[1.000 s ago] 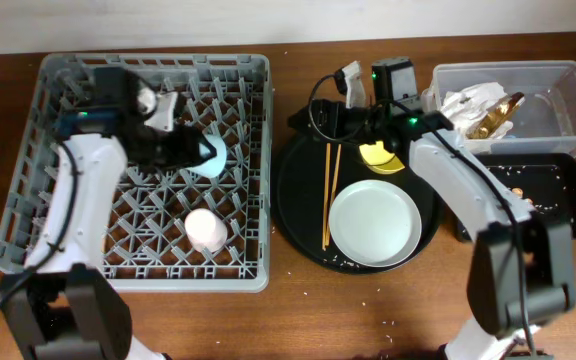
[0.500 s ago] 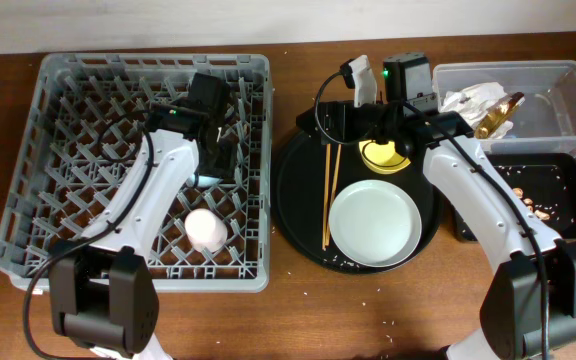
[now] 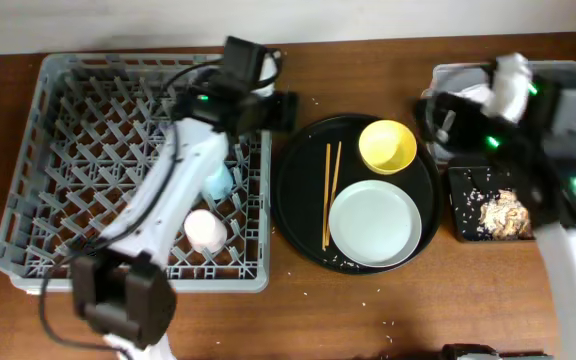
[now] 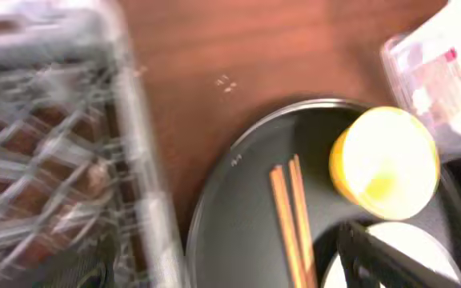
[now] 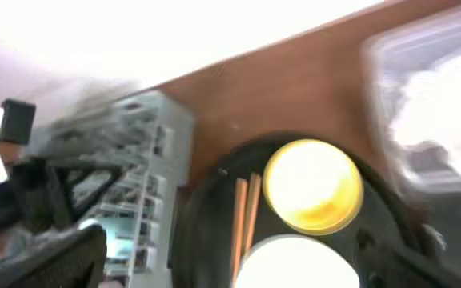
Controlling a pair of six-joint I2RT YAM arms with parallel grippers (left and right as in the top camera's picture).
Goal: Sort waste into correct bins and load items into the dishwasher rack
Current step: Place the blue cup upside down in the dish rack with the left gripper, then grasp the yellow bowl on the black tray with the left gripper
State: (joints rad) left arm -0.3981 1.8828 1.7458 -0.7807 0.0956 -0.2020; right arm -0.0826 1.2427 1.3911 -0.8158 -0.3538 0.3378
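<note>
A brown wooden table (image 3: pixel 368 320) fills the view from above. The big grey rack (image 3: pixel 68 150) sits on the left. A blue cup (image 3: pixel 218 183) and a pink cup (image 3: pixel 205 230) are inside it. Beside the rack is a round tray (image 3: pixel 298 210). It holds two chopsticks (image 3: pixel 330 195), a yellow bowl (image 3: pixel 387 146) and a plate (image 3: pixel 373 222). On the right are a clear tub (image 3: pixel 458 72) and a flat black tray (image 3: pixel 468 185) with food scraps (image 3: pixel 503 212) in it.

The left gripper (image 3: pixel 286 108) hangs over the rack's right edge, near the far tips of the chopsticks. The chopsticks lie side by side, pointing from far to near. The left arm is nearer to them, so picking them up looks like its job. The right gripper (image 3: pixel 436 118) is by the tub and is nearer to the bowl.

The left wrist picture is blurry. The chopsticks lie just ahead, with the bowl to their right. The fingers are spread apart.

The right wrist picture is blurry too. Its fingers (image 5: pixel 54 256) look spread wide, with nothing between them. The bowl sits ahead, with the chopsticks to its left.
</note>
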